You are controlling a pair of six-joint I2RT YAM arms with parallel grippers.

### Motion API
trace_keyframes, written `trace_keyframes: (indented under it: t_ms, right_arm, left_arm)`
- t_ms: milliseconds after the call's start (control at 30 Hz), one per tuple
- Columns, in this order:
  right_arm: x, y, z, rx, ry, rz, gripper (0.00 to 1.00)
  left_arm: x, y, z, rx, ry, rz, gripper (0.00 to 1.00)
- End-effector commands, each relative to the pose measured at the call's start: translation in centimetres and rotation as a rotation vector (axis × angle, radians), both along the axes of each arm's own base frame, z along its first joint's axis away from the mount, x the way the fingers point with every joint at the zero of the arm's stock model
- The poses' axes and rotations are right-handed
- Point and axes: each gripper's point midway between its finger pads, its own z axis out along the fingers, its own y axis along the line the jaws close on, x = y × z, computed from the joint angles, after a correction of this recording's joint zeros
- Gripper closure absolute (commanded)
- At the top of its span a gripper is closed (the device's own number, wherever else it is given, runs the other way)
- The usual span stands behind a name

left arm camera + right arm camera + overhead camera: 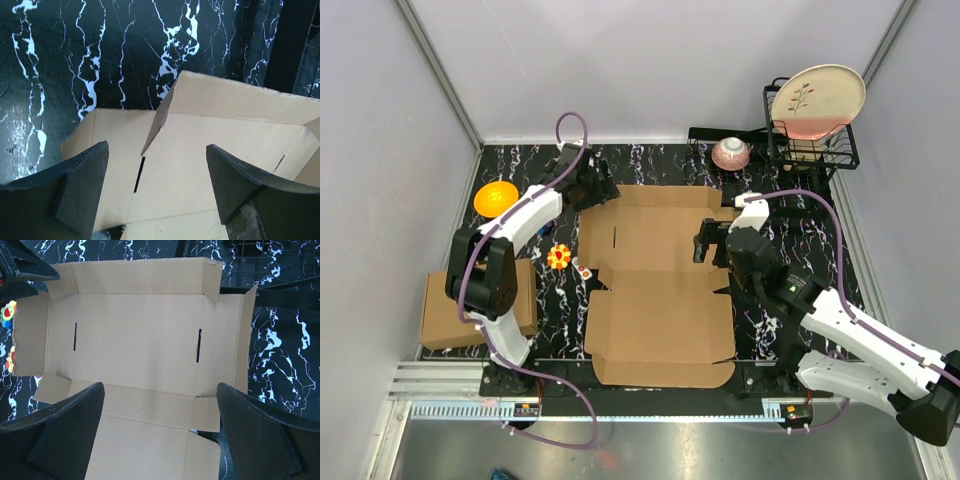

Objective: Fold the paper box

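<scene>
The paper box (660, 290) lies unfolded and mostly flat on the black marble table, with its far flap and side tabs slightly raised. My left gripper (595, 187) is open at the box's far left corner. In the left wrist view its fingers (80, 185) straddle a raised corner tab and a slot of the box (200, 150), holding nothing. My right gripper (712, 245) is open above the box's right side. In the right wrist view its gripper (160, 410) frames the box panel (135, 335) with two slots, and it holds nothing.
A second plain carton (470, 310) sits at the left near edge. An orange bowl (496, 198) and a small flower toy (559, 257) lie left of the box. A pink bowl (731, 153) and a black dish rack (810, 145) holding a plate (817, 100) stand at the far right.
</scene>
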Motion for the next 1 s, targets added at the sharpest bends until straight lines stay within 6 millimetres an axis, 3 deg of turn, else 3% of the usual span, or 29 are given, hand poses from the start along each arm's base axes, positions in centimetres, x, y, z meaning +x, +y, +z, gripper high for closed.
trace_keyframes:
  t_ms: [0, 200, 533, 700, 800, 967]
  right_arm:
    - [0.0, 0.2, 1.6, 0.032, -0.027, 0.011, 0.00]
    - [0.1, 0.1, 2.1, 0.012, -0.037, 0.017, 0.00]
    - [-0.2, -0.7, 3.1, -0.008, -0.060, 0.015, 0.00]
    - [-0.1, -1.0, 3.2, -0.023, -0.067, 0.009, 0.00]
    - [0.0, -0.8, 3.1, -0.024, -0.064, 0.006, 0.00]
    - [0.2, -0.5, 3.0, -0.008, -0.057, 0.006, 0.00]
  left_arm:
    - [3.5, -0.2, 2.3, 0.013, -0.110, 0.004, 0.21]
    - [4.9, -0.3, 1.0, 0.049, -0.111, -0.004, 0.25]
    - [5.5, -0.8, -1.0, 0.049, -0.122, -0.025, 0.55]
    - [5.5, -0.7, -0.4, 0.061, -0.154, -0.042, 0.78]
    - [5.1, -0.5, 0.0, 0.064, -0.170, -0.046, 0.81]
    - [4.3, -0.6, 1.1, 0.066, -0.221, -0.061, 0.97]
